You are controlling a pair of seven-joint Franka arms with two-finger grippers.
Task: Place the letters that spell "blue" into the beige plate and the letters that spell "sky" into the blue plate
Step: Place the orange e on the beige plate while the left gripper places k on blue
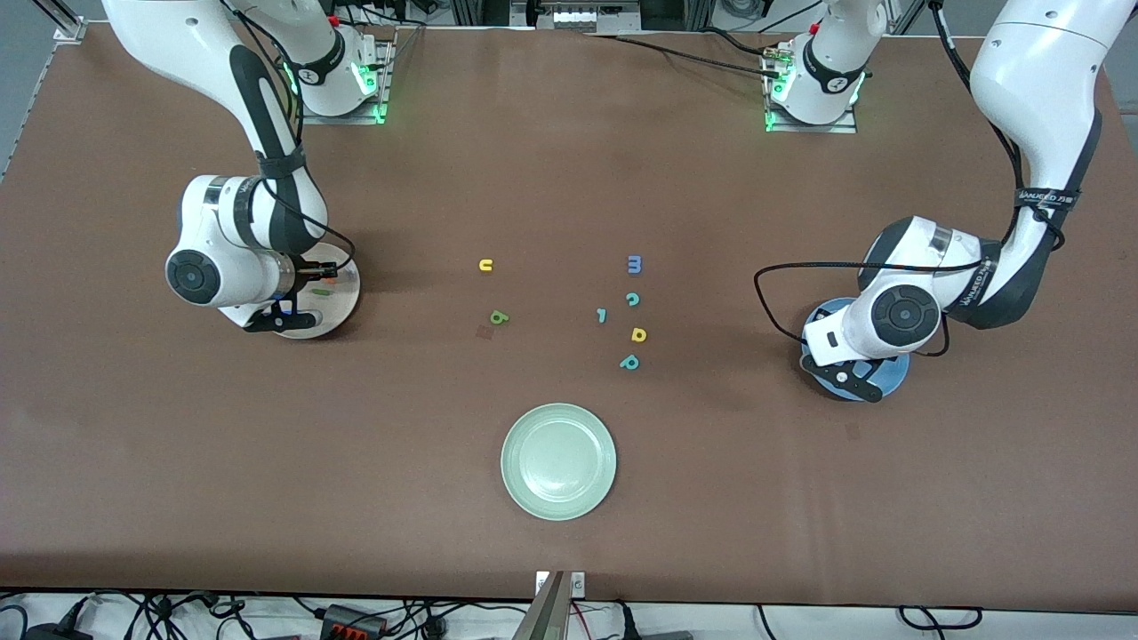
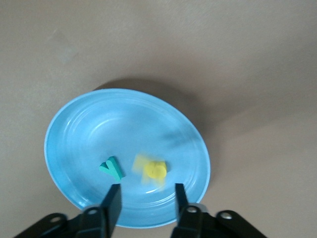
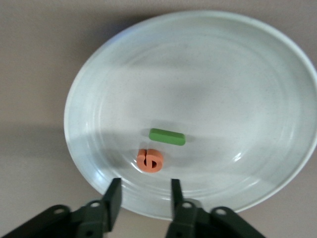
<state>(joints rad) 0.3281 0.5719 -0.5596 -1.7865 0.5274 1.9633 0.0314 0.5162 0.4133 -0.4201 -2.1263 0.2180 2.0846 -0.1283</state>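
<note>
My left gripper (image 2: 146, 196) hangs open just above the blue plate (image 2: 74, 129), which holds the teal y (image 2: 112, 167) and a blurred yellow letter (image 2: 152, 170) that I cannot read. At the right arm's end, my right gripper (image 3: 143, 194) stands open over the beige plate (image 3: 237, 59). In that plate lie the green bar l (image 3: 167, 136) and the orange e (image 3: 150, 160). The yellow u (image 1: 485, 264) and the green b (image 1: 499, 316) lie on the table's middle. In the front view each hand covers much of its plate (image 1: 345, 298) (image 1: 896, 377).
A blue m (image 1: 634, 263), teal c (image 1: 632, 300), small teal l-shaped piece (image 1: 602, 315), yellow d (image 1: 638, 334) and teal p (image 1: 629, 362) lie in a loose group mid-table. A pale green plate (image 1: 558, 460) stands nearer the front camera than the letters.
</note>
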